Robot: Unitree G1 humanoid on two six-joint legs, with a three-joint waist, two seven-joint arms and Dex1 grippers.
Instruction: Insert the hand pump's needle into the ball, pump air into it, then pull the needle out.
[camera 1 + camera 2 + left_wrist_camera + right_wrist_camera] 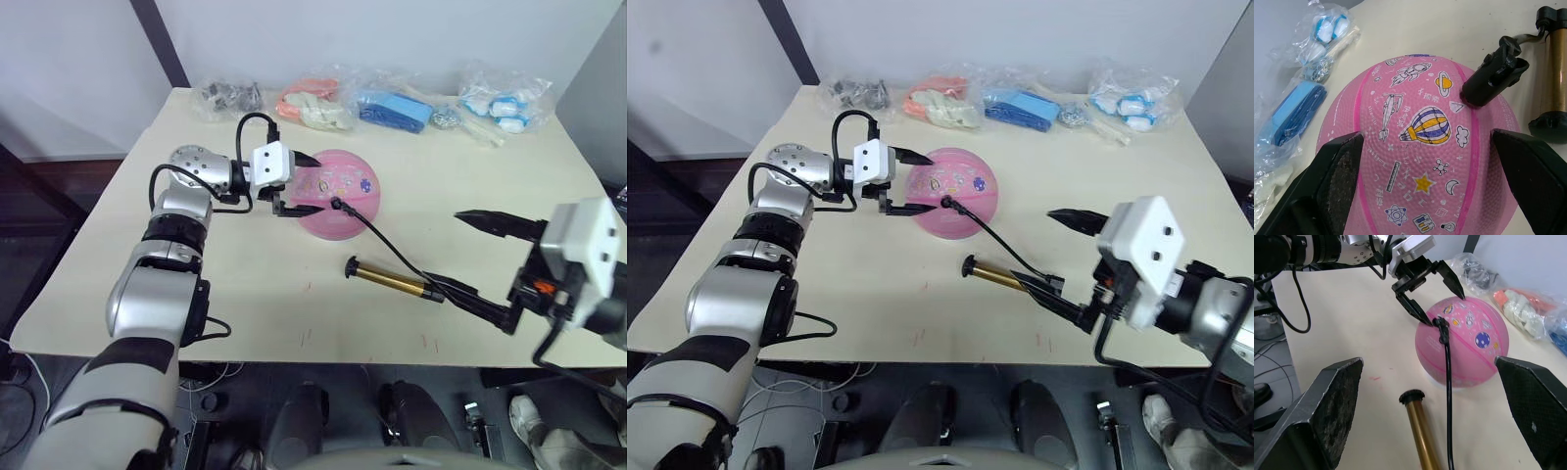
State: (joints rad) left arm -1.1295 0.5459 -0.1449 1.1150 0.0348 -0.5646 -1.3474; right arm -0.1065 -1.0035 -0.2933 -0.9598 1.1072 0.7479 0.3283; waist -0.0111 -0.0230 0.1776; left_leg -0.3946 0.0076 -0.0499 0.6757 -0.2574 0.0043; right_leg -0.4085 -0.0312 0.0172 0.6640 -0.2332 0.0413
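On a cream tabletop (245, 294), the left pincer (297, 184) spreads open around the pink ball (343, 196), where the needle (336, 204) fitting sits. The right pincer (470, 257), also open, hangs above the nearer end of the brass hand pump (390, 281).

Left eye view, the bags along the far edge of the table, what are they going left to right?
Bag of dark grey parts → bag of orange-pink items → bag of blue items → small bag of metal bits → bag of white and blue items.
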